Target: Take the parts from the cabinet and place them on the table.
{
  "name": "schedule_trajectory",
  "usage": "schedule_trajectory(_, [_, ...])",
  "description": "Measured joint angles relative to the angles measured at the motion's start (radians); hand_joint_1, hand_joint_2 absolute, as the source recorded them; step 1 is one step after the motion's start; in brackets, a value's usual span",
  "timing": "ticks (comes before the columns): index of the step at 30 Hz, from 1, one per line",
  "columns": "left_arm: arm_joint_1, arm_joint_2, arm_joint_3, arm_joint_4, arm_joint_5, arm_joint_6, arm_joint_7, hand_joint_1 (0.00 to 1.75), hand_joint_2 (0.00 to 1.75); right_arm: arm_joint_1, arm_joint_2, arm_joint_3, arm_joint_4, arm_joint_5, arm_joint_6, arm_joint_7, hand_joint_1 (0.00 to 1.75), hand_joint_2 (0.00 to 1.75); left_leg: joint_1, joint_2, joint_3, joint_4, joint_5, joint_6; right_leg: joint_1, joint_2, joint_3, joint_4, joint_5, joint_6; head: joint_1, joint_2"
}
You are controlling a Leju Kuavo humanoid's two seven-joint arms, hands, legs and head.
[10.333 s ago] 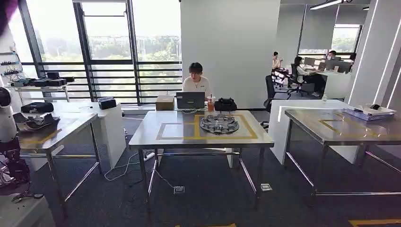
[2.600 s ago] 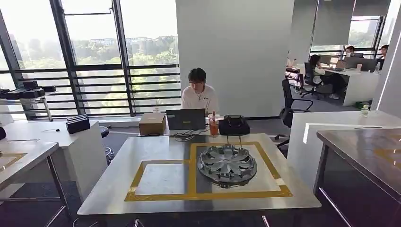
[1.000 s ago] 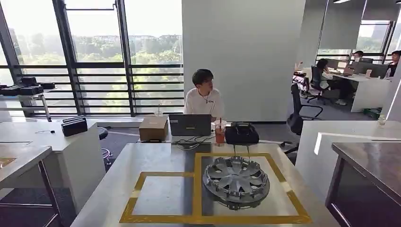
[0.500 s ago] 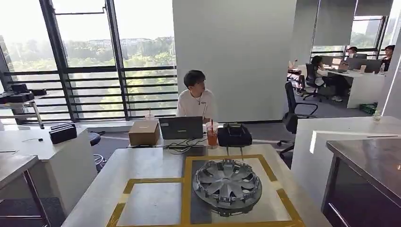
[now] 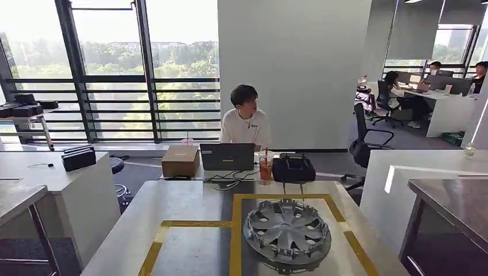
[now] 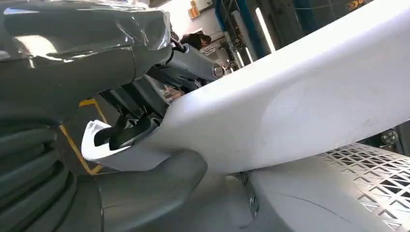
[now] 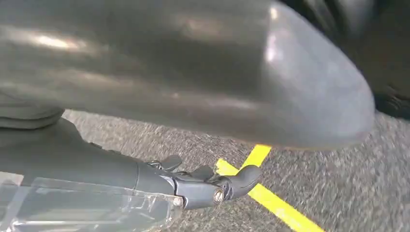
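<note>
**Office floor: hubcap on the taped table, white part in the robot's left hand**

Tall windows with dark railings and green treetops back an open office, seen from the head camera. At the centre stands a steel table [image 5: 190, 201] marked with yellow tape [image 5: 235, 241] in two adjoining squares. A silver hubcap [image 5: 286, 232] lies flat inside the right-hand square, back side up, within the tape lines. Along the table's far edge sit a cardboard box [image 5: 180, 161], a laptop [image 5: 227, 156] with its back to the camera, a cup of red drink [image 5: 265, 167] with a straw and a black bag [image 5: 293, 169]. A person [image 5: 246, 123] in a white T-shirt sits behind the laptop, head turned to one side. More people work at desks in the far right corner.

At the left wrist camera, the left hand [image 6: 96, 77] grips a large white part [image 6: 290, 111]: dark fingers [image 6: 128, 133] hook over the part's curled rim, and the thick grey thumb [image 6: 150, 188] presses on it from the other side. The smooth white shell runs away from the hand across the picture.

At the right wrist camera, the right hand [image 7: 72, 164] hangs over grey carpet crossed by a yellow floor line [image 7: 270, 200]. Its dark fingers [image 7: 232, 186] are stretched out, well apart from the thumb [image 7: 193, 72], with nothing between them.
</note>
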Motion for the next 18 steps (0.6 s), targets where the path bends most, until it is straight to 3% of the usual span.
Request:
schedule_trajectory(1, [0.001, -0.001, 0.002, -0.001, -0.001, -0.002, 0.000, 1.75, 1.75, 0.000, -0.001, 0.000, 0.000, 0.000, 0.000, 0.000, 0.00, 0.00, 0.001, -0.001, 0.011, 0.002, -0.010, -0.003, -0.002, -0.001, 0.039, -0.096, 0.052, 0.011, 0.001, 0.000])
schedule_trajectory(3, [0.002, -0.002, 0.003, -0.002, -0.002, -0.003, 0.001, 1.75, 1.75, 0.000, -0.003, 0.000, 0.000, 0.000, 0.001, 0.000, 0.00, 0.00, 0.001, -0.001, 0.022, 0.006, -0.021, -0.008, -0.004, -0.003, 0.080, -0.194, 0.098, 0.017, 0.002, 0.000])
schedule_trajectory(4, [0.003, -0.001, 0.005, -0.002, -0.003, -0.005, 0.002, 1.75, 1.75, 0.001, -0.003, 0.000, 0.002, 0.000, 0.002, -0.001, 0.00, 0.00, -0.007, 0.000, 0.016, 0.013, -0.035, -0.015, -0.001, -0.005, 0.100, -0.229, 0.110, 0.005, 0.004, 0.000])
schedule_trajectory(6, [0.008, -0.002, 0.012, -0.007, -0.003, -0.011, 0.009, 1.75, 1.75, -0.002, -0.004, 0.000, 0.003, 0.002, 0.002, -0.002, 0.00, 0.00, -0.008, -0.001, 0.022, 0.014, -0.047, -0.024, 0.003, -0.003, 0.106, -0.232, 0.099, -0.023, 0.000, 0.000])
schedule_trajectory(8, [0.012, -0.006, 0.018, -0.010, -0.006, -0.014, 0.014, 1.75, 1.75, -0.001, -0.002, 0.000, 0.003, 0.005, 0.003, -0.002, 0.00, 0.00, -0.004, 0.000, 0.025, 0.013, -0.056, -0.035, 0.006, -0.003, 0.109, -0.233, 0.092, -0.036, -0.001, 0.000])
schedule_trajectory(9, [0.014, -0.007, 0.023, -0.013, -0.009, -0.016, 0.016, 1.75, 1.75, 0.000, 0.002, 0.000, 0.003, 0.007, 0.004, -0.001, 0.00, 0.00, -0.001, 0.000, 0.029, 0.019, -0.065, -0.038, -0.009, -0.002, 0.116, -0.235, 0.090, -0.040, 0.001, 0.001])
schedule_trajectory(10, [0.016, -0.007, 0.027, -0.018, -0.014, -0.016, 0.016, 1.75, 1.75, 0.000, 0.001, 0.000, 0.003, 0.008, 0.004, -0.002, 0.00, 0.00, 0.000, 0.002, 0.013, 0.061, -0.085, -0.047, -0.008, -0.002, 0.124, -0.235, 0.083, -0.050, -0.003, 0.000])
schedule_trajectory(11, [0.018, -0.006, 0.030, -0.019, -0.015, -0.016, 0.016, 1.75, 1.75, 0.000, 0.001, 0.000, 0.004, 0.009, 0.004, -0.002, 0.00, 0.00, 0.005, 0.002, -0.022, 0.127, -0.117, -0.054, -0.007, -0.002, 0.129, -0.235, 0.079, -0.054, -0.006, 0.000])
schedule_trajectory(13, [0.030, -0.006, 0.034, -0.021, -0.017, -0.017, 0.016, 1.75, 1.75, -0.001, 0.001, 0.000, 0.005, 0.016, 0.006, -0.004, 0.00, 0.00, 0.014, 0.002, -0.132, 0.309, -0.183, -0.065, -0.005, -0.002, 0.136, -0.235, 0.069, -0.059, -0.006, 0.000])
schedule_trajectory(14, [0.036, -0.006, 0.037, -0.023, -0.018, -0.017, 0.016, 1.75, 1.75, -0.001, 0.001, 0.000, 0.005, 0.017, 0.006, -0.006, 0.00, 0.00, 0.017, 0.003, -0.173, 0.362, -0.187, -0.067, -0.005, -0.001, 0.140, -0.235, 0.064, -0.059, -0.006, 0.000])
schedule_trajectory(15, [0.040, -0.005, 0.040, -0.026, -0.019, -0.017, 0.016, 1.75, 1.75, -0.001, 0.001, 0.000, 0.005, 0.018, 0.007, -0.006, 0.00, 0.00, 0.019, 0.003, -0.189, 0.362, -0.162, -0.067, -0.005, 0.001, 0.148, -0.235, 0.058, -0.057, -0.007, 0.000])
schedule_trajectory(16, [0.042, -0.005, 0.043, -0.028, -0.021, -0.018, 0.016, 1.75, 1.75, 0.002, 0.000, 0.000, 0.006, 0.018, 0.008, -0.007, 0.00, 0.00, 0.020, 0.003, -0.178, 0.311, -0.111, -0.065, -0.004, 0.002, 0.160, -0.235, 0.050, -0.055, -0.008, 0.000])
schedule_trajectory(18, [0.043, -0.005, 0.048, -0.032, -0.023, -0.018, 0.016, 1.75, 1.75, 0.002, 0.000, 0.000, 0.006, 0.019, 0.008, -0.007, 0.00, 0.00, 0.018, 0.003, -0.108, 0.123, 0.017, -0.054, -0.002, 0.003, 0.187, -0.236, 0.034, -0.051, -0.010, 0.000])
